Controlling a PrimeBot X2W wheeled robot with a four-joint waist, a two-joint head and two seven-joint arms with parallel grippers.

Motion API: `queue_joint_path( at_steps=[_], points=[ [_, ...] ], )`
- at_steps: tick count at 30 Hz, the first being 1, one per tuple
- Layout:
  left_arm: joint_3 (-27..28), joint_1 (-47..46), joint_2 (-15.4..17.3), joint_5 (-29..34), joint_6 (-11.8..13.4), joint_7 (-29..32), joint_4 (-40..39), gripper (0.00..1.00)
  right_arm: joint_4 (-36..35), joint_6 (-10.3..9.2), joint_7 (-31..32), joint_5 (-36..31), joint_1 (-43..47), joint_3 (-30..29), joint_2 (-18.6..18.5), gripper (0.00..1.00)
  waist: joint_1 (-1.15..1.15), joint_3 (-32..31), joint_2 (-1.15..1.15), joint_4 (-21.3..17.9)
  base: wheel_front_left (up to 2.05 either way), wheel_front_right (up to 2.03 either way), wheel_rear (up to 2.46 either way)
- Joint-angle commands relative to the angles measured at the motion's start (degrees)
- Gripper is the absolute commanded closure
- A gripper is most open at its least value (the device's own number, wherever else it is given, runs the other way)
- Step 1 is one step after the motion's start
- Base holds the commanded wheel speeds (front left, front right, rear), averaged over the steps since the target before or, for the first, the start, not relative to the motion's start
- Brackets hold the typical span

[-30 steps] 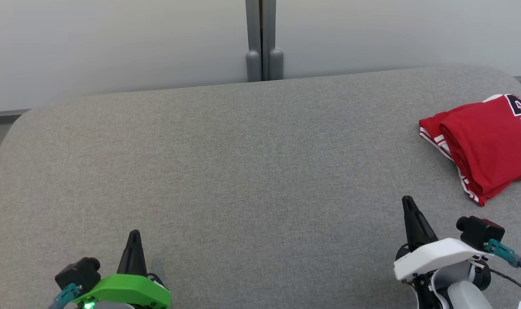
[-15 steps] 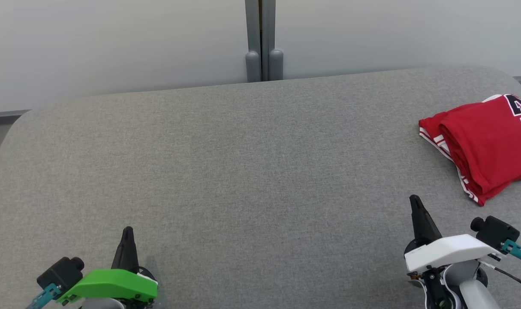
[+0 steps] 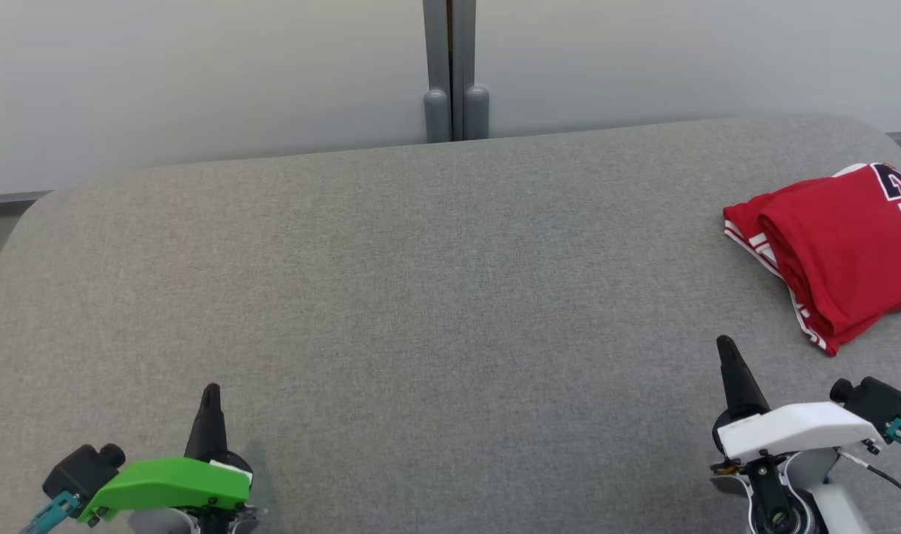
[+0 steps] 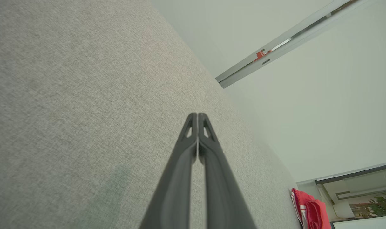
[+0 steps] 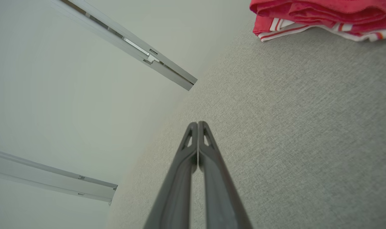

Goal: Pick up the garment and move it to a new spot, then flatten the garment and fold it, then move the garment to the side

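The garment (image 3: 839, 248) is a red jersey with white-striped trim, lying folded at the far right of the grey table (image 3: 420, 297). Its edge also shows in the right wrist view (image 5: 323, 16) and, small, in the left wrist view (image 4: 308, 211). My left gripper (image 3: 211, 391) sits shut and empty at the lower left, far from the garment. In its own view its tips (image 4: 197, 115) meet over bare cloth. Shut and empty as well, my right gripper (image 3: 724, 343) rests at the lower right, just short of the garment's near edge; its tips (image 5: 197, 123) are pressed together.
A pale wall with a grey vertical post (image 3: 450, 70) stands behind the table's far edge. The table's left corner is rounded, with floor beyond it. A plant (image 4: 382, 206) shows behind glass in the left wrist view.
Both arms have moved outward: the left gripper slid toward the left, the right gripper toward the right. The folded garment has not moved.
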Motion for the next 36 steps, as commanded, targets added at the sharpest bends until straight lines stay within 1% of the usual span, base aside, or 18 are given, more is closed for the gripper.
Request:
queue_joint_path(
  at_steps=[1, 17, 36],
  points=[
    [0.58, -1.67, 0.20, -1.63, -0.49, 0.44, -0.91, 1.00, -0.98, -0.03, 0.44, 1.88, -1.28, -0.38, -0.23, 1.00, 0.00, -0.01, 0.00, 0.00, 0.00, 0.00, 0.00],
    [2.49, -2.28, 0.23, -10.75, -1.86, 3.00, -1.42, 1.00, -1.62, -0.04, 3.10, 11.73, -1.37, -1.71, -0.26, 1.00, 0.00, -0.09, 0.00, -0.08, 0.00, 0.00, 0.00],
    [4.42, -2.88, 0.26, -20.04, -3.21, 5.70, -1.92, 1.00, -2.22, -0.05, 5.77, 21.80, -1.48, -3.06, -0.30, 1.00, 0.00, -0.18, 0.00, -0.16, 0.00, 0.00, 0.00]
  ],
)
